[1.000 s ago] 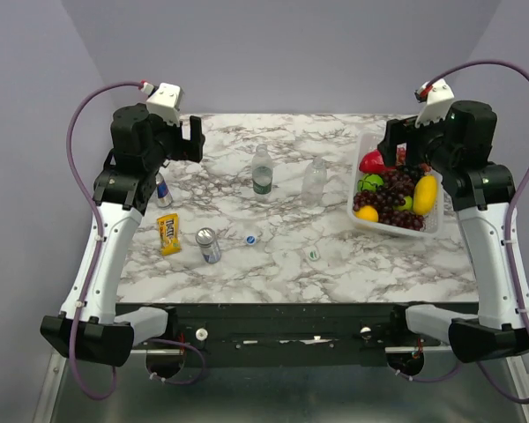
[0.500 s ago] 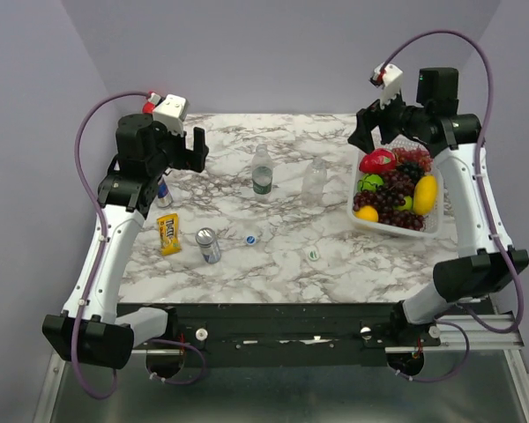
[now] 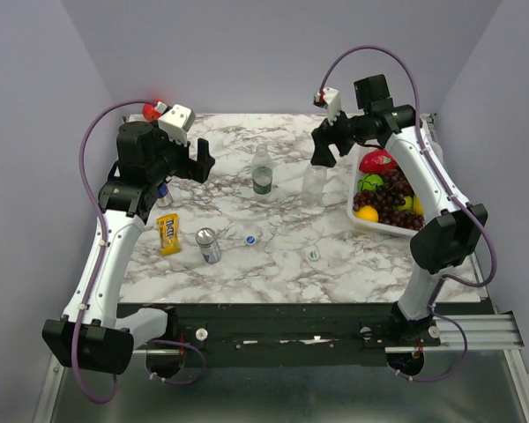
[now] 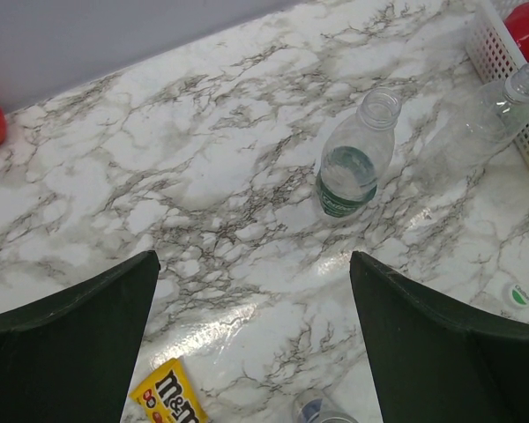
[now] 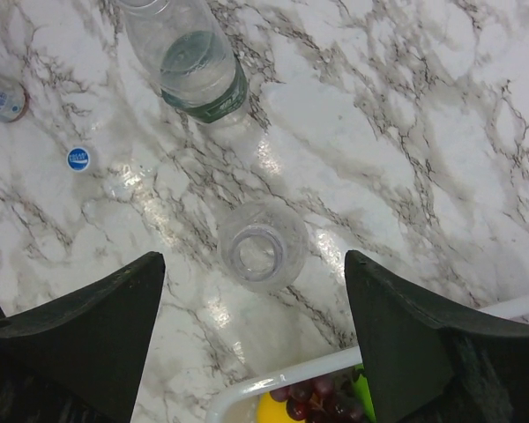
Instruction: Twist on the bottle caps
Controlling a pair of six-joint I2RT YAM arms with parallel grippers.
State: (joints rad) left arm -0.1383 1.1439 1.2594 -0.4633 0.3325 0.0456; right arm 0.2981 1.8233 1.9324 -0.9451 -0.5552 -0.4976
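Note:
Two open, capless bottles stand mid-table: one with a dark green label (image 3: 262, 171) and a plain clear one (image 3: 314, 181). The white and blue cap (image 3: 250, 237) and the white cap with a green mark (image 3: 312, 254) lie loose on the marble nearer the front. My right gripper (image 3: 322, 150) is open, hovering above the plain bottle (image 5: 262, 244), whose mouth shows between the fingers; the green-label bottle (image 5: 194, 57) and the blue cap (image 5: 78, 158) show beyond it. My left gripper (image 3: 198, 159) is open and empty, raised left of the green-label bottle (image 4: 353, 159).
A white basket (image 3: 392, 231) of fruit stands at the right, its rim (image 5: 273, 383) just beside the plain bottle. A drink can (image 3: 208, 245) and a yellow M&M's packet (image 3: 168, 233) lie front left. A second can (image 3: 163, 189) stands under the left arm.
My right arm has swung left from above the fruit basket to above the plain bottle. My left gripper has shifted slightly right. Bottles and caps have not moved.

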